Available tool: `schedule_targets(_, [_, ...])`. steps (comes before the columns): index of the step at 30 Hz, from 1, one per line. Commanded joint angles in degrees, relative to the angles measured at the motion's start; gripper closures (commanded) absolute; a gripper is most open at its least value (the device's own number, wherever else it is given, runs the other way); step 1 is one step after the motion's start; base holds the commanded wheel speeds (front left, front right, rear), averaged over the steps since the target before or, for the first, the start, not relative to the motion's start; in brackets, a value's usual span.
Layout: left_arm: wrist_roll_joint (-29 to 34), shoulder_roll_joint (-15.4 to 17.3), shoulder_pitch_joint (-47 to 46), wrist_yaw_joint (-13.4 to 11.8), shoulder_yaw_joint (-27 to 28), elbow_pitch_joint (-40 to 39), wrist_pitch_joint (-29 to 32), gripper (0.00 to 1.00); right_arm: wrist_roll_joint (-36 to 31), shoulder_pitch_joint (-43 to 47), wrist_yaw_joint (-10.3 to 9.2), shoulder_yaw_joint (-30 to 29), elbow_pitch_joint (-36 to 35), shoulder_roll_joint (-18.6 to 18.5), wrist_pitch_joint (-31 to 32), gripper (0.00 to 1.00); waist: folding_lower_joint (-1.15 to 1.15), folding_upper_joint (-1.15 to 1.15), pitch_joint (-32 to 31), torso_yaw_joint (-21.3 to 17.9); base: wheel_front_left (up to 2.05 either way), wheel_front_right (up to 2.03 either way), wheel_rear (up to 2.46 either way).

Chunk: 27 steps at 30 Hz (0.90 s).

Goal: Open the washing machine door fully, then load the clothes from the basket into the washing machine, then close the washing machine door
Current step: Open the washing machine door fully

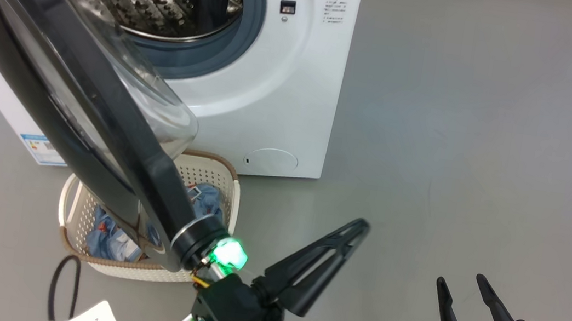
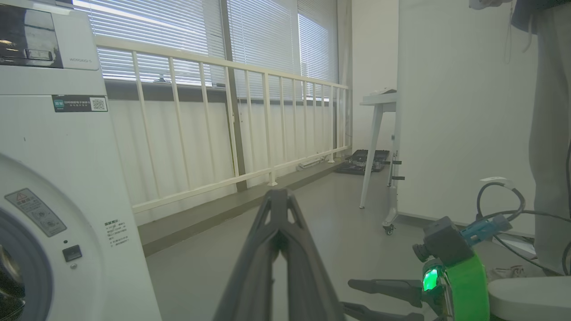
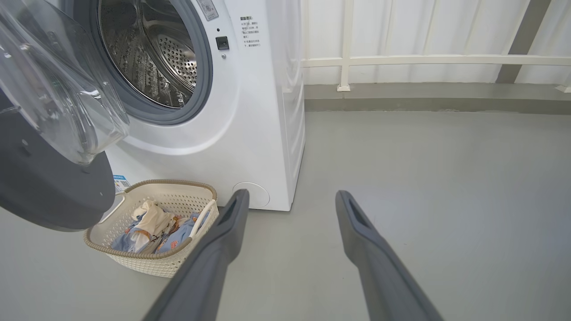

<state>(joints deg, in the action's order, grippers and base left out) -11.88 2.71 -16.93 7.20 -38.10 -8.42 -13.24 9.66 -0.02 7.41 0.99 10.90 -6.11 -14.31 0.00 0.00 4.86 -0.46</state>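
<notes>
Black and glossy, the wide round rim of the washing machine door, with its bulging clear glass window, hangs swung well out from the big white front-loading washing machine. My left gripper is pressed shut on nothing, just beside the door's lower edge. My right gripper is spread wide and empty, further right.

The small cream-white perforated basket with its brown rim sits on the floor just in front of the machine, partly under the door and left of both grippers. Its long side runs roughly along the machine's front. The light blue printed clothes lie inside it.

I judge my left arm nearer, but the door overhangs that approach. My right fingers see the basket mostly unobstructed at their lower left.
</notes>
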Motion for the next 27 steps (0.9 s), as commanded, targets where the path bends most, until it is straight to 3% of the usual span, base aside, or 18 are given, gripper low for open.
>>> schedule_targets(1, [-0.35,0.22,-0.54,-0.5,1.96,-0.56,-0.58,1.0,-0.55,-1.75,0.08,1.19,-1.15,-0.89,-0.69,0.0,0.0,0.0,0.32,0.33,0.0,0.0,0.0])
schedule_targets(14, [-2.1,0.56,0.9,-4.71,9.4,10.33,-1.7,1.0,-0.43,-2.0,0.08,1.15,-0.5,-1.15,-0.69,0.0,0.0,0.0,0.98,1.85,0.0,0.0,0.0])
schedule_targets(27, [-5.18,0.27,-0.95,-7.54,10.48,15.51,-1.37,1.0,0.03,-2.27,0.08,1.68,0.24,-1.24,-0.69,0.0,0.0,0.0,0.83,3.02,0.0,0.0,0.0])
